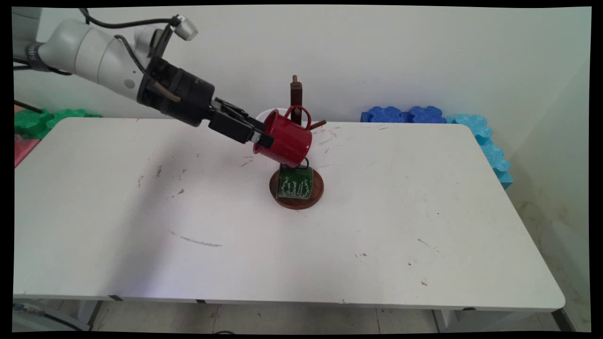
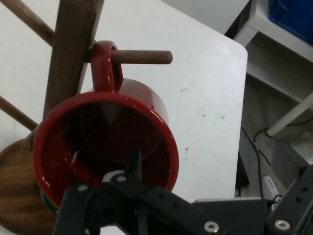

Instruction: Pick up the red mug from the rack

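Observation:
My gripper point(image 1: 264, 140) is open at the rim of a red mug point(image 1: 288, 139), which hangs tilted on its side above the table. In the hand view one finger point(image 2: 133, 164) reaches inside the red mug point(image 2: 98, 142) and the mug's handle point(image 2: 103, 66) is looped over a wooden peg point(image 2: 144, 57) of the mug tree point(image 2: 73, 49). The mug tree's dark post point(image 1: 296, 94) rises from a round wooden base point(image 1: 297, 201). A green mug point(image 1: 295, 182) with white lettering hangs low on the tree, just under the red one. A white mug point(image 1: 268, 114) shows partly behind the red one.
The white table point(image 1: 377, 235) carries scuff marks. Blue foam tiles point(image 1: 405, 114) and cyan ones point(image 1: 490, 146) lie along its far right corner. Green foam tiles point(image 1: 37, 120) and a red one point(image 1: 21, 148) sit off its far left.

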